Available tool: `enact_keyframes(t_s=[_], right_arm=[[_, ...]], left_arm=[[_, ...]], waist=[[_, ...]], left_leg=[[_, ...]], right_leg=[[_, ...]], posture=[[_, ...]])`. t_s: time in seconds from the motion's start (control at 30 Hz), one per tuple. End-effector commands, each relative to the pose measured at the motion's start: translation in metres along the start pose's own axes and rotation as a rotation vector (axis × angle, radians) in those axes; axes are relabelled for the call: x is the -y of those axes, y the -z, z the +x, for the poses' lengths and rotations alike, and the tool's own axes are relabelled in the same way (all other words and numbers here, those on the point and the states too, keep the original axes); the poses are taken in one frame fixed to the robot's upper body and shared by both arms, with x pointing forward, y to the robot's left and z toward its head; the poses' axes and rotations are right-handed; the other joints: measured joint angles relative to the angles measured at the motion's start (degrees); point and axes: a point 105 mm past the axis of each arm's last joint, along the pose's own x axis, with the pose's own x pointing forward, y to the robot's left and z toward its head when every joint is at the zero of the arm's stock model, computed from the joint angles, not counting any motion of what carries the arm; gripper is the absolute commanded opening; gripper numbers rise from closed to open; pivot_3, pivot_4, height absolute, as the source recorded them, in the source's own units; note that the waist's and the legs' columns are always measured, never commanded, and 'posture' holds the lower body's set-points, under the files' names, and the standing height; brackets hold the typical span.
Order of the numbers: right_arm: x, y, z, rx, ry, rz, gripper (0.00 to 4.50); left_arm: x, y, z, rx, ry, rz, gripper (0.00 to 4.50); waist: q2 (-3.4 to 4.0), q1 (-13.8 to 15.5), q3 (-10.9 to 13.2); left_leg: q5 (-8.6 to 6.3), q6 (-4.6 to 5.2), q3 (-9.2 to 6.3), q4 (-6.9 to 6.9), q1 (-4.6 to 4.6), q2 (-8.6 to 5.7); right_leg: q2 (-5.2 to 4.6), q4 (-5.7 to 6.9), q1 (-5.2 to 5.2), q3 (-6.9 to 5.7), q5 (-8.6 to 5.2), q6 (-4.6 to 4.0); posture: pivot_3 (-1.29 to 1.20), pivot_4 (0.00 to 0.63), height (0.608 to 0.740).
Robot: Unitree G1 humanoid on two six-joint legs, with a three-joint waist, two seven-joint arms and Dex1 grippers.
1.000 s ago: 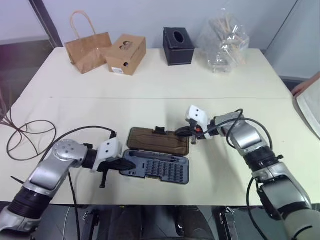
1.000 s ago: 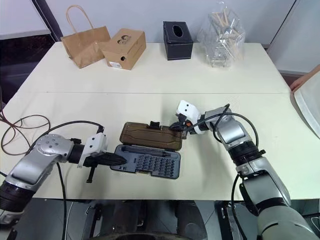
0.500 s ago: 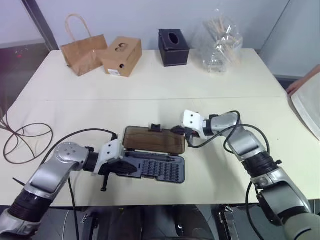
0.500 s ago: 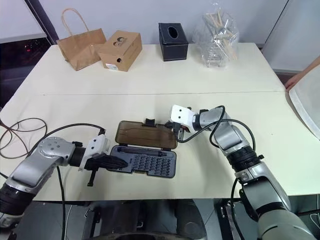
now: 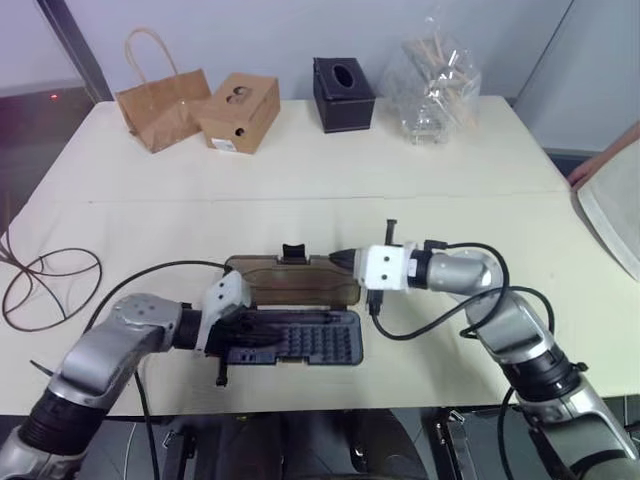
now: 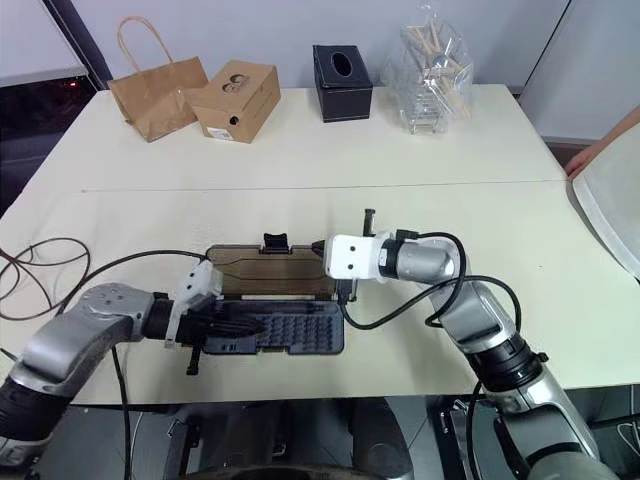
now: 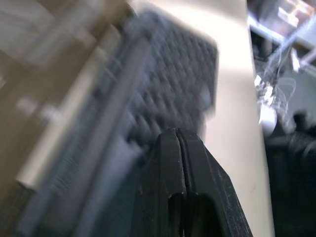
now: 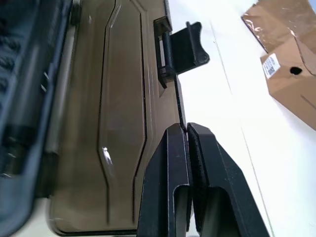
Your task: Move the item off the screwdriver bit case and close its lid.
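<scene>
Screwdriver bit case (image 5: 300, 340): lies open near the front edge of the cream table (image 5: 330, 170), between the two arms; its grey-blue tray of small bits faces up; nothing rests on it.
Lid (image 5: 297, 282): the smoky-brown translucent panel is lifted off the table and stands tilted behind the tray, hinged along the tray's far side; its small black latch tab (image 5: 293, 251) sticks up at the far edge; in the right wrist view the panel (image 8: 113, 123) runs lengthwise with the tab (image 8: 180, 49) at its outer edge.
Right gripper (image 5: 345, 258): its two black fingers are pressed together, with nothing between them; the tips sit at the lid's right-hand far corner, at the rim; in the right wrist view the closed fingers (image 8: 180, 143) lie against the lid's edge just below the tab; contact looks likely but a grip is not seen.
Left gripper (image 5: 262, 334): fingers pressed together, pinching nothing; it reaches in from the left over the tray's left part; the left wrist view shows the shut fingertips (image 7: 176, 140) above blurred rows of bits; whether they touch the tray cannot be told.
Wire globe frame (image 5: 45, 290): lies on the table's left side, at its edge, well apart from the case; partly cut off by the view.
Far edge of the table: a brown paper bag (image 5: 158, 95), a cardboard box (image 5: 238, 110) just beside it, a black tissue box (image 5: 343, 95), a clear plastic bag (image 5: 440, 85).
</scene>
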Motion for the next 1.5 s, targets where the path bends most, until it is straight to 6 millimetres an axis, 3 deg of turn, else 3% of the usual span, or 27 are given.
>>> enact_keyframes(t_s=[0.03,0.13,0.2,0.27,0.33,0.5,0.83,1.0,1.1,1.27,1.37,1.5], right_arm=[[0.008,-0.013,-0.003,0.04,0.043,-0.064,0.03],[0.008,-0.015,-0.003,0.053,0.042,-0.086,0.03],[0.008,-0.015,-0.002,0.056,0.043,-0.099,0.03],[0.009,-0.014,-0.001,0.054,0.044,-0.111,0.03],[0.01,-0.014,-0.001,0.053,0.049,-0.126,0.03],[0.014,-0.016,-0.004,0.057,0.074,-0.135,0.03],[0.011,-0.016,-0.008,0.047,0.077,-0.141,0.03],[0.011,-0.016,-0.009,0.041,0.083,-0.129,0.03],[0.013,-0.017,-0.011,0.039,0.088,-0.109,0.89],[0.024,-0.029,-0.02,0.057,0.123,-0.074,3.36],[0.036,-0.038,-0.038,0.073,0.158,-0.009,3.36],[0.032,-0.049,-0.076,0.11,0.113,0.167,3.36]], left_arm=[[0.014,-0.039,-0.015,0.103,0.043,0.025,0.0],[0.012,-0.07,-0.029,0.225,0.025,0.037,0.0],[-0.019,-0.094,-0.042,0.342,-0.132,0.016,0.0],[-0.058,-0.101,-0.056,0.377,-0.348,0.007,0.0],[-0.077,-0.096,-0.063,0.349,-0.463,0.05,0.0],[-0.101,-0.08,-0.071,0.281,-0.608,0.091,0.0],[-0.099,-0.003,-0.048,-0.008,-0.52,0.159,0.0],[-0.098,-0.004,-0.033,0.032,-0.446,0.152,0.0],[-0.098,-0.011,-0.028,0.056,-0.427,0.156,0.0],[-0.097,-0.016,-0.023,0.077,-0.391,0.155,0.0],[-0.092,-0.022,-0.02,0.09,-0.348,0.152,0.0],[-0.069,-0.033,-0.015,0.116,-0.22,0.128,0.0]], waist=[[0.0,0.04,0.0],[-0.02,0.16,0.01],[-0.03,0.33,0.02],[-0.08,0.63,0.03],[-0.07,0.18,0.03],[-0.1,0.07,0.05],[-0.1,0.41,0.05],[-0.1,0.99,0.05],[-0.1,1.46,0.05],[-0.09,1.57,0.06],[-0.09,1.62,0.06],[-0.12,1.86,0.06]], left_leg=[[0.0,0.0,0.0,0.0,0.0,-0.01],[0.0,0.0,-0.01,0.0,0.0,-0.03],[0.0,0.0,-0.02,0.01,0.01,-0.05],[0.01,-0.01,-0.07,0.05,0.02,-0.14],[0.01,-0.02,-0.03,0.05,0.04,-0.21],[0.04,-0.08,-0.01,-0.02,-0.32,-0.17],[0.11,-0.19,0.02,0.0,-0.7,-0.18],[0.11,-0.19,0.04,0.0,-0.71,-0.18],[0.11,-0.19,0.04,0.01,-0.71,-0.2],[0.11,-0.19,0.04,0.02,-0.71,-0.21],[0.11,-0.19,0.02,0.02,-0.73,-0.19],[0.1,-0.18,-0.03,0.02,-0.75,-0.17]], right_leg=[[-0.01,0.0,0.0,0.0,0.0,0.0],[-0.02,0.0,0.01,-0.01,0.0,0.0],[-0.02,-0.02,0.04,-0.01,0.0,0.0],[-0.03,-0.01,0.07,-0.04,0.0,0.02],[0.01,-0.02,0.07,-0.03,0.01,0.02],[0.0,-0.02,-0.31,0.0,0.0,0.0],[-0.14,0.0,-0.66,-0.02,0.02,0.01],[-0.14,0.0,-0.66,-0.02,0.02,0.01],[-0.13,0.01,-0.67,-0.04,0.02,0.01],[-0.13,0.0,-0.66,-0.04,0.02,0.01],[-0.12,0.01,-0.66,-0.05,0.02,0.01],[-0.15,-0.02,-0.63,-0.07,0.02,0.02]], posture=[[0.0,0.15,0.737],[0.0,0.15,0.737],[0.0,0.15,0.737],[0.0,0.15,0.737],[0.0,0.15,0.737],[0.0,0.15,0.737],[0.0,0.15,0.737],[0.0,0.15,0.737],[0.0,0.15,0.737],[0.0,0.15,0.737],[0.0,0.15,0.737],[0.0,0.15,0.737]])
